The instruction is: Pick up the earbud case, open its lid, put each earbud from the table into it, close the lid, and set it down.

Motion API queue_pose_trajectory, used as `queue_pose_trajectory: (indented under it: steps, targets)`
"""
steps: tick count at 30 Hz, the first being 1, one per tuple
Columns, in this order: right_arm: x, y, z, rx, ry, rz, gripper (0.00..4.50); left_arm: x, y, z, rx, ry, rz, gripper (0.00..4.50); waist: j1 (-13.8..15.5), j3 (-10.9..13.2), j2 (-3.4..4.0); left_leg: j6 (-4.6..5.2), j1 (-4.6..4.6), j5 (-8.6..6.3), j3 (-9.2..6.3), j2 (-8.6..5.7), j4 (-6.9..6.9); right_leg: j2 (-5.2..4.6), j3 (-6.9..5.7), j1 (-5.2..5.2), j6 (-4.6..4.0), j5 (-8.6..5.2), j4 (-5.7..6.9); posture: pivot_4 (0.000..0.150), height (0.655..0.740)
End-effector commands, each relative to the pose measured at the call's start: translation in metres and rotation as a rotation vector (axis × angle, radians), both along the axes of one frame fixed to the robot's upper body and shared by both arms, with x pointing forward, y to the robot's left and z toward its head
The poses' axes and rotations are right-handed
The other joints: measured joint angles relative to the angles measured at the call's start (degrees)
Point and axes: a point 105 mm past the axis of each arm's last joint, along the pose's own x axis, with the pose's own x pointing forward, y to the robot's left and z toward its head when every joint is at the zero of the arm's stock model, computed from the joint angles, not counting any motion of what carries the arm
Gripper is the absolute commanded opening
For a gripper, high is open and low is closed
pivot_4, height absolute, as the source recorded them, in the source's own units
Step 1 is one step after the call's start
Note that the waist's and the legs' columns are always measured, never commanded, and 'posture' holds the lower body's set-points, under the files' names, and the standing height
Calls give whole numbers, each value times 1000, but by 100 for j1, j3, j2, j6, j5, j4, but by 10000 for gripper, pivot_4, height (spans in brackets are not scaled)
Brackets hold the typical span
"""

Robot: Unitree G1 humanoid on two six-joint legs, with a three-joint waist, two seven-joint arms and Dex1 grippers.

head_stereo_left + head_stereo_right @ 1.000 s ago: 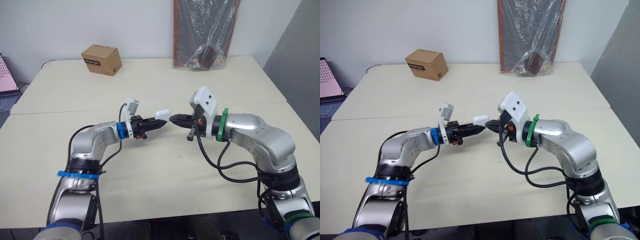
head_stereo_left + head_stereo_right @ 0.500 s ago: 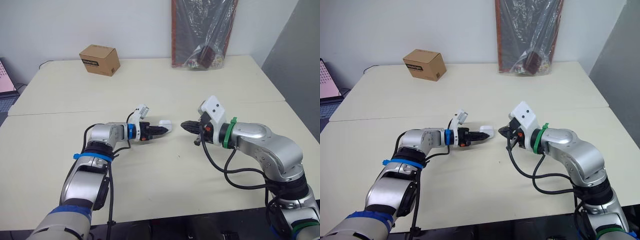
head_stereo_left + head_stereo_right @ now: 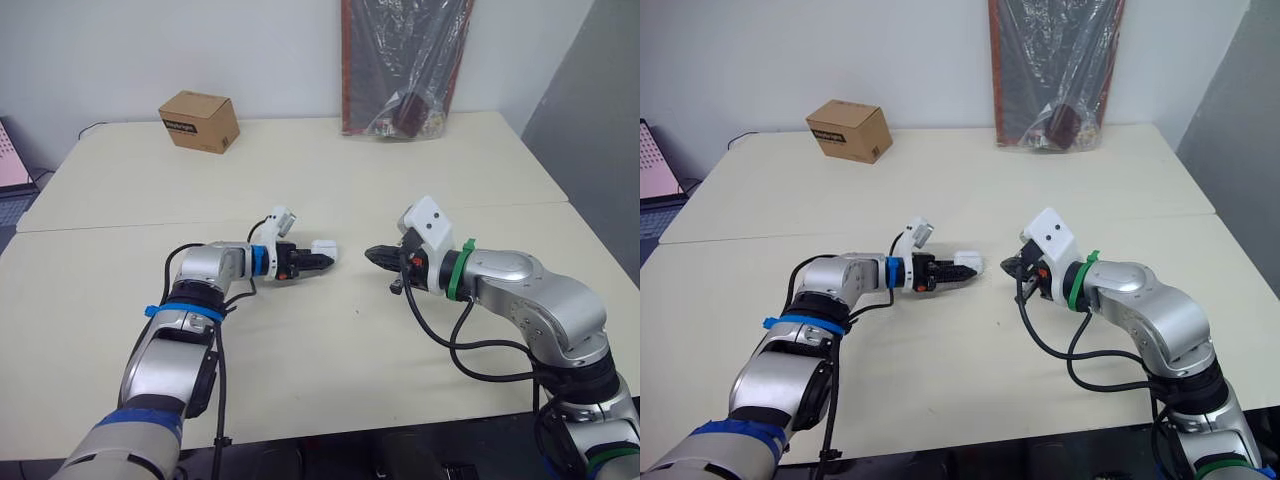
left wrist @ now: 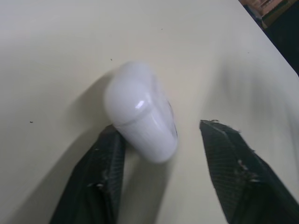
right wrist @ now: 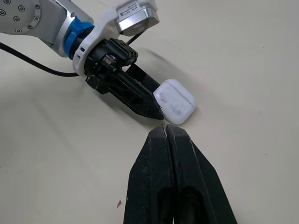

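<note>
The white earbud case (image 3: pixel 323 246) lies near the middle of the counter (image 3: pixel 320 350), lid apparently shut, and no loose earbuds can be made out, so the job looks to be at its final step: leaving the case set down. The left tool (image 3: pixel 322 258) reaches in from about 9 o'clock of the case with its fingers spread wide around it, gripping nothing. To finish well, it should open a touch further and then draw straight back toward 9 o'clock along its own line. The shell is smooth and rounded and would likely slide or roll if a finger dragged on it. The right tool (image 3: pixel 372 253) sits at about 3 o'clock of the case, well apart from it, with its fingers pressed together and empty, and it is best kept where it is. The left wrist view settles what the head views are too distant to show: one finger (image 4: pixel 105 163) rests against the side of the case, while the other stands clear with bare counter between. The right wrist view gives the opposite side, with the case flat on the counter beside the left tool's tips and no gap at its lid. The head views add the wider layout, including the cardboard box (image 3: pixel 200 120) far off at 11 o'clock.
</note>
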Motion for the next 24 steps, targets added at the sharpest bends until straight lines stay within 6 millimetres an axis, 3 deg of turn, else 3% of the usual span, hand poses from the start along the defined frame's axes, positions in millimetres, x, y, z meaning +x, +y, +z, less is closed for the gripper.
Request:
queue_pose_trajectory:
  steps: [1, 3, 9, 13, 18, 24]
  targets:
    - [-3, 2, 9, 8, -47, 19, 0, 3, 26, -4, 82, -16, 72, 38480, -7, 0, 0, 1, 1, 0, 0, 1, 0, 1, 1, 0, 0, 0, 1, 1500, 7400]
    - [-3, 2, 8, 9, -46, 19, 0, 3, 31, -3, 92, -30, 88, 44589, -20, 0, 0, 2, 4, 1, 1, 2, 0, 3, 3, 1, 1, -1, 3, 1500, 7400]
    - [-7, -2, 2, 35, -44, 8, 0, -14, 64, 3, 109, -77, 124, 44838, -97, 0, 0, 3, 7, 2, 4, 9, -3, 7, 10, -1, 1, -1, 4, 1500, 7400]
    - [-17, -8, -7, 116, -25, -43, 0, -37, 81, 8, 120, -201, 158, 44838, -113, 0, 1, 2, 3, 1, 4, 12, -7, 2, 10, -3, -2, 1, 3, 1500, 7400]
    - [-30, -19, -35, 131, -11, -147, 0, -62, 100, -9, 236, -305, 293, 44838, -61, -1, 0, 1, -1, 0, 3, 12, -10, -18, 14, -3, -12, 6, -4, 1500, 7400]
    - [-50, -30, -61, 142, -8, -212, 0, -85, 108, -12, 213, -407, 405, 44838, -11, -2, -1, 0, 6, 1, 16, 6, -4, -17, 22, 1, 9, -6, -7, 1500, 7400]
